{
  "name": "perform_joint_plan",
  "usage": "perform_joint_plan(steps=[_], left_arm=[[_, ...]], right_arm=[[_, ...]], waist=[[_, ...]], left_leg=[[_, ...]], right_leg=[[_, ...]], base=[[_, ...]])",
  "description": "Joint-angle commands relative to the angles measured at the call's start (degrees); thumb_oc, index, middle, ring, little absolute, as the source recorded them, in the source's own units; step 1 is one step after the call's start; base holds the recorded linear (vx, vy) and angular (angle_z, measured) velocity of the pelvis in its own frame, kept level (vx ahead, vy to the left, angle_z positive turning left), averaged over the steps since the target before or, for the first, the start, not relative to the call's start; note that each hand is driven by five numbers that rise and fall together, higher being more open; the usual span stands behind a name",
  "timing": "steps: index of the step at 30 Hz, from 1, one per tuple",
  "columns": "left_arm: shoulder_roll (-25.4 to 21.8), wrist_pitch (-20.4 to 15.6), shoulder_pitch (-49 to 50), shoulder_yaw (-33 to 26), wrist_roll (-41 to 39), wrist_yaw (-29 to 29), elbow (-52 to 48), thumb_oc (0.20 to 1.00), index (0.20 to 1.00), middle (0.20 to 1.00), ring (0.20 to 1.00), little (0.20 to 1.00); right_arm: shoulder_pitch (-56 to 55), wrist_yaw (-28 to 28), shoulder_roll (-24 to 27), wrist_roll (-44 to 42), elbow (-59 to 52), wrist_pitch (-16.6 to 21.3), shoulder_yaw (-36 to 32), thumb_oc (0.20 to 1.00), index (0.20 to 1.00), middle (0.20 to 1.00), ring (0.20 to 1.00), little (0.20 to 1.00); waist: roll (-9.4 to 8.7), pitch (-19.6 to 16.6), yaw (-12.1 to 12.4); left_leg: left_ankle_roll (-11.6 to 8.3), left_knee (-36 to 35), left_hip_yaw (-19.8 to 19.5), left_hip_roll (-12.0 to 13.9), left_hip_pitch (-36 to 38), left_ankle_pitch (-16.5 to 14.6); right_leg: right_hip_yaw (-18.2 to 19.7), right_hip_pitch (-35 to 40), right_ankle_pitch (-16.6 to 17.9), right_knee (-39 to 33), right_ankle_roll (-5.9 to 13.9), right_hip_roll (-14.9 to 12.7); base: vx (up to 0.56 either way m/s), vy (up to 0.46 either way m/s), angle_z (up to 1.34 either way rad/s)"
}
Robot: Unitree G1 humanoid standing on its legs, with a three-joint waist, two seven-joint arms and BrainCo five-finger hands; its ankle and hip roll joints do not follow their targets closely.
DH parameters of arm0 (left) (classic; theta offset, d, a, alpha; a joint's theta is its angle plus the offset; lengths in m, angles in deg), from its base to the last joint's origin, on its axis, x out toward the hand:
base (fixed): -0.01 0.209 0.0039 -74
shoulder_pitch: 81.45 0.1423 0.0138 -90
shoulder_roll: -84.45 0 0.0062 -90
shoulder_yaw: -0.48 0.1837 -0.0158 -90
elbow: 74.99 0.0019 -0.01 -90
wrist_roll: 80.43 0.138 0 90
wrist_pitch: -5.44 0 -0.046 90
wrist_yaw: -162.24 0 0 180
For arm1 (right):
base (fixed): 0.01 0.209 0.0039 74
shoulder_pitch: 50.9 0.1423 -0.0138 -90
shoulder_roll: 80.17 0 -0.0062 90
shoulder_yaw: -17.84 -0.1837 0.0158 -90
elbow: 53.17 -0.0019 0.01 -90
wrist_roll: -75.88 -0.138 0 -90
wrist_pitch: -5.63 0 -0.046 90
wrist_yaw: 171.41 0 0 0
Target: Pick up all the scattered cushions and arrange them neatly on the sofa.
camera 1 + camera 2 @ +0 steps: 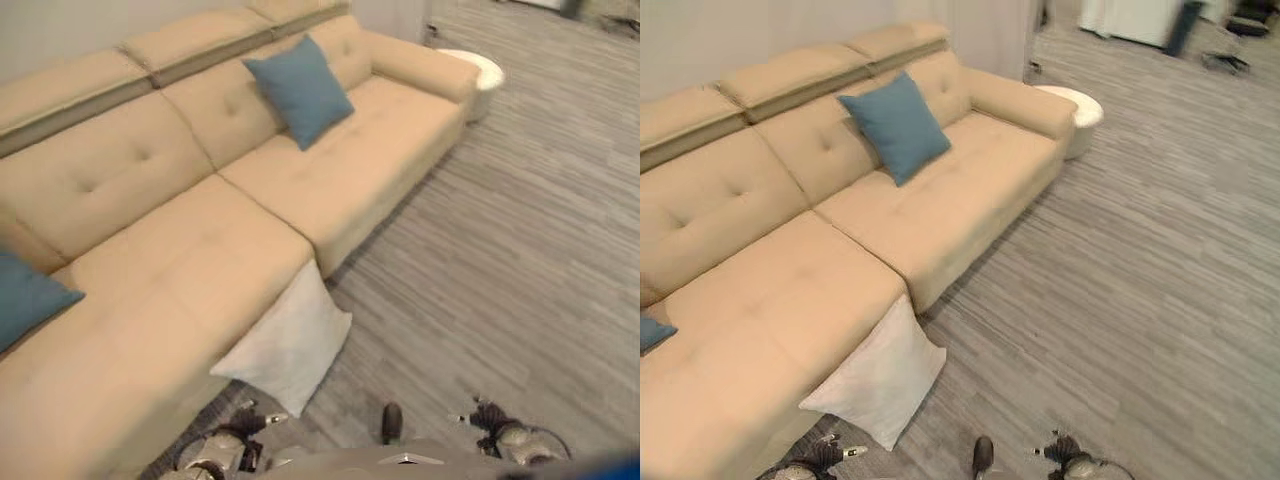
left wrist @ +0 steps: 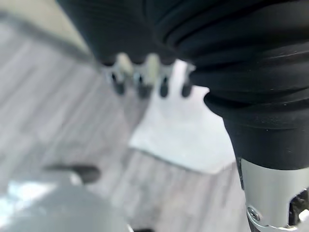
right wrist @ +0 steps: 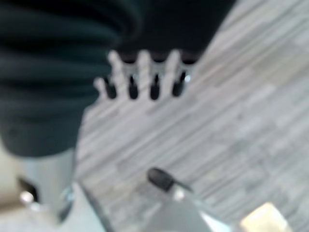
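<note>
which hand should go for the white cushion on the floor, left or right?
Left, probably. The white cushion leans against the sofa front just ahead of the left hand; the right hand hangs over bare floor further away. Both are empty.

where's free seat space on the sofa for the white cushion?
Most of the sofa is bare: the seat in front of the upright blue cushion and the chaise between the white cushion on the floor and the second blue cushion. Nothing is crowded.
</note>
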Motion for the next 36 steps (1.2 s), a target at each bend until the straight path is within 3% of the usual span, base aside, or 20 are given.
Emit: perform_joint_plan(steps=[1,4,5,7,9,10,11,12,15,17,20,24,26,36], left_arm=[[-0.8,0.3,-2.0,1.1,0.0,-0.9,0.1,1.000,1.000,1.000,1.000,1.000],[-0.8,0.5,-2.6,1.7,0.7,-0.9,-0.3,1.000,1.000,1.000,1.000,1.000],[-0.9,0.7,-2.6,1.5,0.9,-0.7,-0.1,1.000,1.000,1.000,1.000,1.000],[-1.2,0.5,-1.8,0.8,0.5,-0.6,-0.1,1.000,1.000,1.000,1.000,1.000],[-1.5,0.7,-1.3,0.2,0.4,-0.4,0.3,1.000,1.000,1.000,1.000,1.000],[-1.7,0.7,-1.2,0.0,0.3,-0.4,0.3,1.000,1.000,1.000,1.000,1.000],[-1.7,0.7,-1.0,-0.2,0.3,-0.3,0.5,1.000,1.000,1.000,1.000,1.000],[-1.7,0.7,-1.1,-0.2,0.3,-0.3,0.5,1.000,1.000,1.000,1.000,1.000],[-2.4,0.6,-1.1,-0.6,0.3,-0.2,0.4,1.000,1.000,1.000,1.000,1.000],[-2.9,0.4,-1.5,-0.1,0.4,-0.1,0.5,1.000,1.000,1.000,1.000,1.000],[-2.9,0.0,-1.7,0.4,0.0,0.1,0.5,1.000,1.000,1.000,1.000,1.000],[-3.3,-0.4,-2.2,0.7,-0.6,0.1,0.6,1.000,1.000,1.000,1.000,1.000],[-3.5,-0.5,-2.5,0.9,-0.6,0.0,0.7,1.000,1.000,1.000,1.000,1.000],[-3.2,-0.5,-0.6,-0.3,-0.7,0.0,1.1,1.000,1.000,1.000,1.000,1.000]], right_arm=[[0.8,-0.8,2.6,-1.7,-1.2,1.1,-0.2,1.000,1.000,1.000,1.000,1.000],[0.3,-1.0,2.6,-2.8,-1.4,1.1,-1.4,1.000,1.000,1.000,1.000,1.000],[0.1,-0.7,2.3,-2.8,-1.1,0.9,-1.9,1.000,1.000,1.000,1.000,1.000],[0.2,-0.8,1.8,-2.4,-1.1,0.9,-1.6,1.000,1.000,1.000,1.000,1.000],[0.1,-0.6,1.4,-2.1,-1.1,0.8,-1.6,1.000,1.000,1.000,1.000,1.000],[0.4,-0.6,1.3,-1.9,-1.3,0.7,-1.7,1.000,1.000,1.000,1.000,1.000],[0.5,-0.6,1.2,-1.8,-1.3,0.8,-1.5,1.000,1.000,1.000,1.000,1.000],[0.5,-0.6,1.2,-1.8,-1.4,0.8,-1.6,1.000,1.000,1.000,1.000,1.000],[1.0,-0.6,1.2,-1.6,-2.0,1.0,-1.6,1.000,1.000,1.000,1.000,1.000],[1.4,-0.6,0.9,-1.9,-2.4,1.0,-1.4,1.000,1.000,1.000,1.000,1.000],[1.8,-0.4,1.0,-2.0,-2.2,1.0,-0.7,1.000,1.000,1.000,1.000,1.000],[2.1,-0.3,0.7,-2.2,-2.3,1.2,0.0,1.000,1.000,1.000,1.000,1.000],[2.0,-0.4,0.7,-2.3,-2.2,1.2,0.0,1.000,1.000,1.000,1.000,1.000],[0.3,-0.2,0.6,-1.7,-2.6,1.6,0.1,1.000,1.000,1.000,1.000,1.000]], waist=[[-0.75,2.0,-2.6],[-0.76,1.6,-4.3],[-0.85,1.2,-5.6],[-0.92,0.9,-4.8],[-0.44,0.7,-4.4],[-0.55,0.8,-4.1],[-0.25,0.7,-3.7],[-0.40,0.8,-3.8],[0.15,1.4,-3.2],[0.28,2.2,-4.1],[0.58,2.2,-5.5],[0.23,2.5,-6.9],[0.05,2.6,-7.4],[-0.74,0.2,-6.6]], left_leg=[[0.22,-0.9,12.6,1.8,-5.9,2.2],[0.65,-3.8,22.3,4.2,-7.8,4.6],[0.14,-2.8,27.2,5.5,-7.1,3.0],[0.61,-4.3,25.0,3.8,-7.2,3.6],[0.78,-6.0,24.2,3.3,-5.5,2.1],[1.63,-6.4,24.4,2.6,-6.0,3.1],[1.78,-6.9,23.5,2.2,-5.0,1.6],[2.21,-7.0,24.1,2.1,-5.6,2.7],[3.56,-7.5,22.5,0.7,-4.5,1.9],[3.79,-7.0,20.1,0.0,-4.5,1.6],[3.61,-7.7,16.7,-0.9,-3.6,1.6],[3.23,-8.1,12.0,-2.2,-3.1,1.9],[3.04,-7.9,10.3,-2.7,-3.1,1.9],[1.07,-9.8,8.5,-1.7,-2.4,3.0]], right_leg=[[-4.4,1.8,-5.7,7.0,7.09,-3.5],[-9.4,3.3,-5.9,6.0,7.23,-4.2],[-11.2,3.9,-7.5,7.1,7.66,-4.5],[-12.9,3.9,-7.0,7.6,7.41,-5.2],[-12.7,4.6,-7.9,8.9,8.57,-5.7],[-13.5,3.8,-7.1,10.0,8.51,-6.8],[-13.0,3.9,-8.0,11.8,9.19,-7.3],[-13.6,3.4,-7.1,11.7,8.72,-7.6],[-13.0,1.7,-6.8,19.1,9.09,-10.4],[-8.0,-0.9,-6.1,22.6,9.15,-9.4],[0.9,-3.2,-7.1,19.1,8.68,-5.7],[8.5,-5.3,-4.8,14.5,9.62,-4.0],[10.3,-5.5,-4.6,14.1,9.71,-3.4],[4.7,0.8,-5.6,8.1,9.46,-4.3]], base=[[0.00,-0.141,1.05],[0.06,-0.007,2.10],[0.13,0.046,0.87],[0.11,0.157,0.71],[0.13,0.205,-0.07],[0.16,0.216,-0.18],[-0.01,0.163,0.06],[0.05,0.158,0.13],[0.05,0.180,0.18],[0.05,0.102,0.51],[0.09,0.053,0.84],[0.08,-0.005,0.58],[0.05,-0.024,0.85],[0.06,-0.075,0.40]])
